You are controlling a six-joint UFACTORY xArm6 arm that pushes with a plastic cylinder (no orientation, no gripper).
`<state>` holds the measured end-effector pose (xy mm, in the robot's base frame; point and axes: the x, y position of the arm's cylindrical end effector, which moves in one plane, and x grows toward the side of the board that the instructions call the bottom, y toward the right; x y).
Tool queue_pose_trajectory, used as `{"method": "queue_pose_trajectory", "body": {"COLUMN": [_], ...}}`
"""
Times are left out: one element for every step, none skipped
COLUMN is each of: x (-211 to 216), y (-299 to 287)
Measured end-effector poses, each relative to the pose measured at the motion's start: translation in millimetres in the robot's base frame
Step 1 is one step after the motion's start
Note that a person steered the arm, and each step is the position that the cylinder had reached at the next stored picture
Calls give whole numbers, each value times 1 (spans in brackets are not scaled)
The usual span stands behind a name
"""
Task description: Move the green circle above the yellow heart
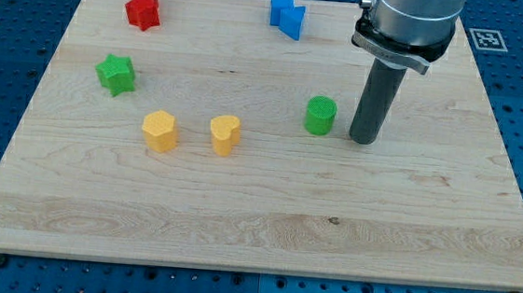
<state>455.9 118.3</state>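
The green circle stands on the wooden board right of centre. The yellow heart stands to its left and slightly lower in the view. My tip rests on the board just right of the green circle, a small gap apart from it. The rod rises from there to the arm's grey body at the view's top right.
A yellow hexagon stands left of the heart. A green star is at the left. Red blocks are at the top left, blue blocks at the top centre. The board's right edge borders a blue perforated table.
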Motion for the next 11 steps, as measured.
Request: {"method": "queue_pose_trajectory", "body": {"x": [0,-8,-9,-9,-9,-12,-20,-21,-24,-36,-46], "y": [0,0,0,-9,-29,-32,-40,-62,-84,-92,-94]}}
